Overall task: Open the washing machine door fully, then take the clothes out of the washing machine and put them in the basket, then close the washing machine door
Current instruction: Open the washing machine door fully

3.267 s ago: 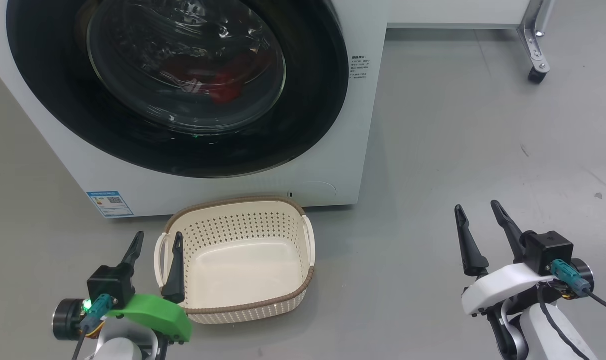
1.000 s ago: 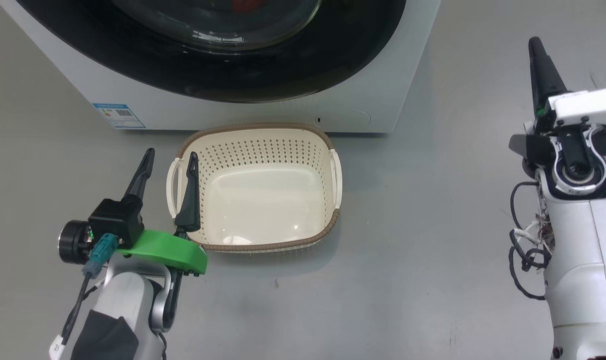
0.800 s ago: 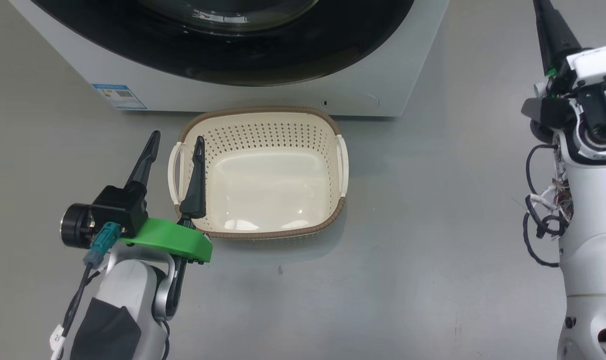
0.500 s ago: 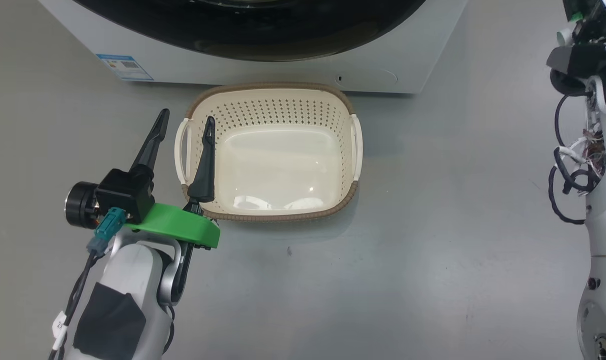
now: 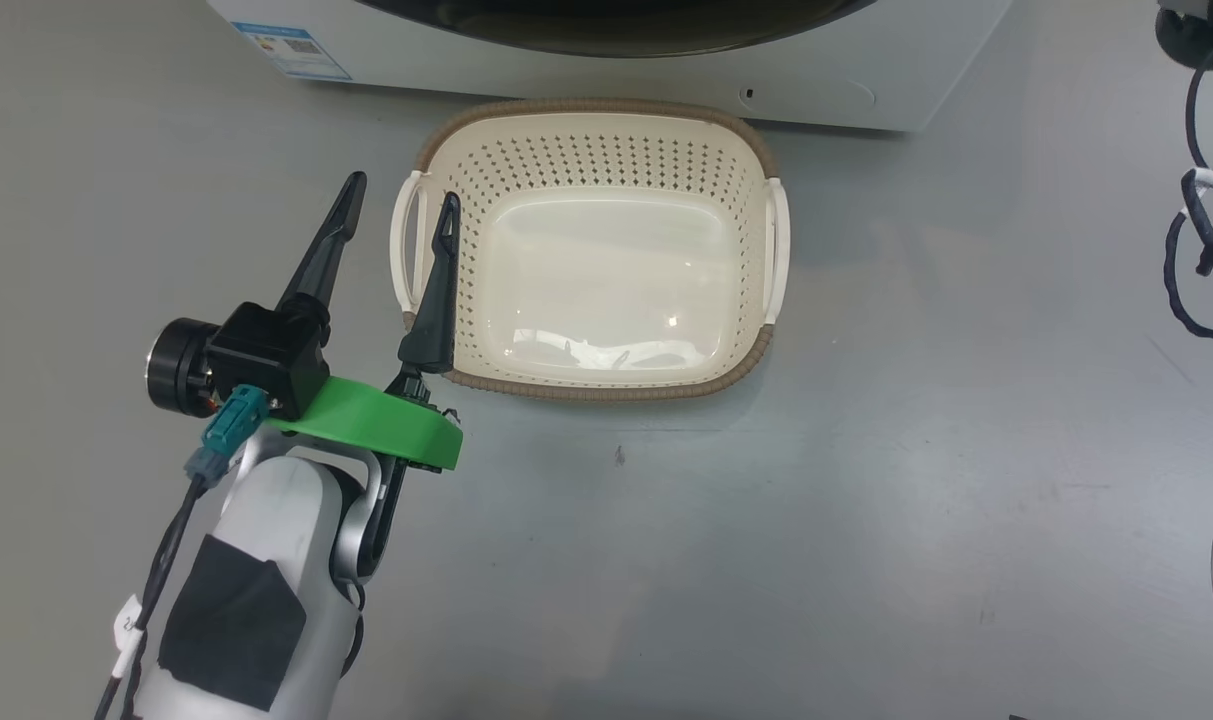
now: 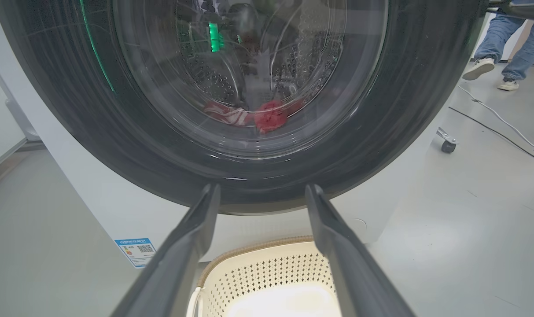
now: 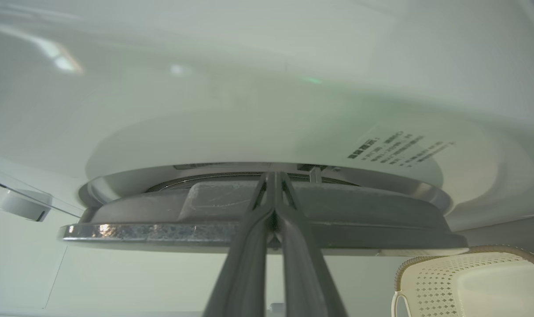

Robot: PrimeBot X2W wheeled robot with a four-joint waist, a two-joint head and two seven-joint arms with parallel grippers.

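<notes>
While clothes (image 6: 271, 119) blur behind the washing machine door (image 6: 95, 132) (reflections), left gripper (image 5: 403, 188) gapes empty, right gripper (image 7: 274, 176) pinches closed.

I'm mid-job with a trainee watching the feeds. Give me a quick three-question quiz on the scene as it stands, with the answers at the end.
1. True or false: the left end effector is shut on the basket.
2. Where are the clothes? A: in the basket. B: behind the glass of the washing machine door. C: on the floor.
3. Fill in: the right end effector, its tips at the door's edge, is ____.
Key: 1 false, it is open. 2 B. 3 shut.
</notes>
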